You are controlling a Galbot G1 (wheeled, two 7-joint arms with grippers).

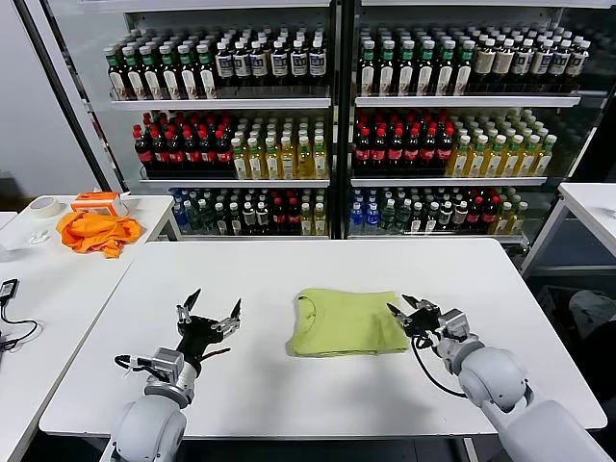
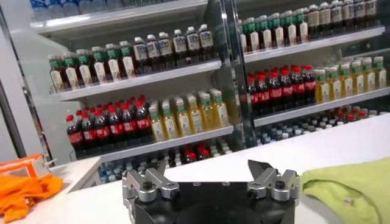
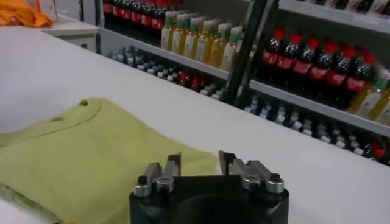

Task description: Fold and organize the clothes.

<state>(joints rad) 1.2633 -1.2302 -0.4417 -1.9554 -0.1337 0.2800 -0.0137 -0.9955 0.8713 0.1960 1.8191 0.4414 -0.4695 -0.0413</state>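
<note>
Lime T-shirt (image 1: 344, 321) is folded into a compact, roughly square packet, lying flat on the white table (image 1: 318, 279), a bit right of centre and toward the front half. Plain yellow-green thin fabric, no print. Folded layers stack at the front edge, slightly uneven at the front-left corner. A curved seam line runs along its left side. Surface mostly smooth with a few soft creases. In the right wrist view the same shirt (image 3: 79, 155) shows a seam and small puckers.
</note>
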